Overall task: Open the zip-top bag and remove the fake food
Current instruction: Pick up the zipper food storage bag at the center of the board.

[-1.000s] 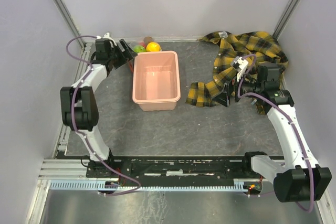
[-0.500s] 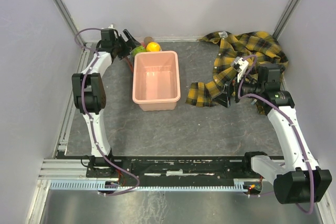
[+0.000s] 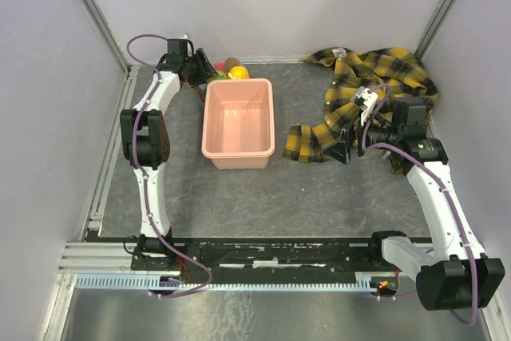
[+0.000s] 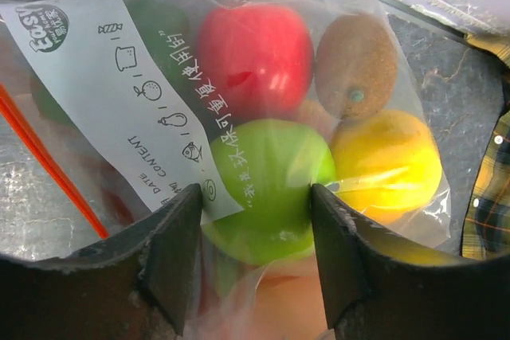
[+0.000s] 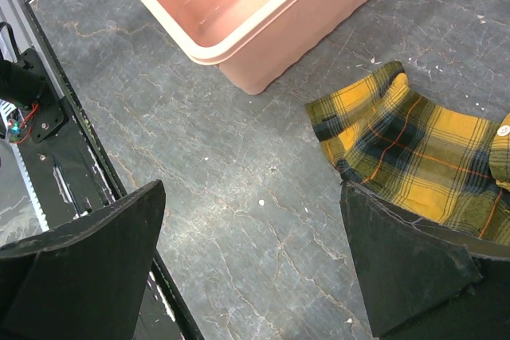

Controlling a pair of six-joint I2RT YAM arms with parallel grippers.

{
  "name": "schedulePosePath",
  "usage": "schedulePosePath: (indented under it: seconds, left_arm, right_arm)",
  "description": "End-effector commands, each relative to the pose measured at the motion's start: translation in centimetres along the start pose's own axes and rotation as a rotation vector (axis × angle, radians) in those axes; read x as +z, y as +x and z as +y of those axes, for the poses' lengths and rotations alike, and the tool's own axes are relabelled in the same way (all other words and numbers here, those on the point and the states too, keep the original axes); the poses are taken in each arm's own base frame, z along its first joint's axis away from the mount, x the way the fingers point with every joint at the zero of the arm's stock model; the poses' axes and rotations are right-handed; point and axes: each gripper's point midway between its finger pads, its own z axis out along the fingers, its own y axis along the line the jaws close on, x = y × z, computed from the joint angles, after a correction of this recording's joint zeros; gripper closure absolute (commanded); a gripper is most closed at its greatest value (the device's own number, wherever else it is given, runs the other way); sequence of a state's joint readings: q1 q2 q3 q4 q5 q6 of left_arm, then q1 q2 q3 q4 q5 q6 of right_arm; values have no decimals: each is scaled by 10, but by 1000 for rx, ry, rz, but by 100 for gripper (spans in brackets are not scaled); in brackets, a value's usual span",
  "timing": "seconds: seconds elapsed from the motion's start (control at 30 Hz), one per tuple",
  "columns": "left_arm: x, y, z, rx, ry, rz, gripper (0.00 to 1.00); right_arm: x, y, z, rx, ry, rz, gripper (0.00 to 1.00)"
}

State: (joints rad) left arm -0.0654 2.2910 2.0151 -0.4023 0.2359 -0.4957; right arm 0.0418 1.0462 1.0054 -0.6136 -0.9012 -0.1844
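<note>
Grey worktop (image 3: 319, 189), far left corner behind the pink plastic tub (image 3: 238, 155): your left claw (image 4: 255, 212) brackets the clear zip-top bag (image 4: 119, 93) at a light green plastic fruit (image 4: 267, 189), jaws partway apart; whether they pinch it, you cannot tell. Your right claw (image 5: 251, 197) gapes wide, empty.

Our left arm (image 3: 160, 95) and right arm (image 3: 435, 189) in white links, black joint blocks, purple cables (image 3: 145, 37) looping, our fingers (image 4: 171, 256) matte black wedges
</note>
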Motion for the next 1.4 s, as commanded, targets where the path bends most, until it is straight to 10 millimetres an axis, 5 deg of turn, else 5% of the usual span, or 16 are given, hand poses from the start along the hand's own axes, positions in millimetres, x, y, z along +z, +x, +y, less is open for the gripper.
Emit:
schedulePosePath:
  seconds: [0.0, 0.13, 0.27, 0.47, 0.77, 0.8, 0.93, 1.0, 1.17, 1.37]
  left_arm:
    - [-9, -11, -4, 71, -5, -15, 45]
    - [-24, -23, -4, 92, -38, -56, 60]
    - [-52, -35, 20, 75, -134, -132, 76]
    - [-91, -17, 44, 45, -177, -160, 95]
    - [-133, 11, 49, 2, -147, -204, 97]
    - [-137, 15, 49, -19, -130, -210, 96]
    - [-132, 47, 42, -198, 19, -188, 52]
    - [-122, 55, 42, -286, 116, -184, 42]
    - [-115, 59, 38, -387, 312, -261, 26]
    - [-86, 59, 44, -446, 361, -245, 25]
  right_arm:
    - [-2, -10, 4, -52, -15, -31, 1]
    - [-3, -9, 4, -55, -9, -27, 1]
    - [-3, -9, 3, -59, -6, -27, 1]
    - [-4, -10, 5, -57, -13, -28, 1]
    - [-5, -12, 8, -56, -22, -34, 1]
    - [-5, -12, 8, -57, -22, -37, 1]
    - [-4, -12, 9, -52, -27, -36, 1]
    - [-3, -11, 8, -48, -29, -33, 1]
    - [-2, -8, 6, -39, -31, -25, 1]
    - [6, -1, 3, -5, -61, -5, 1]
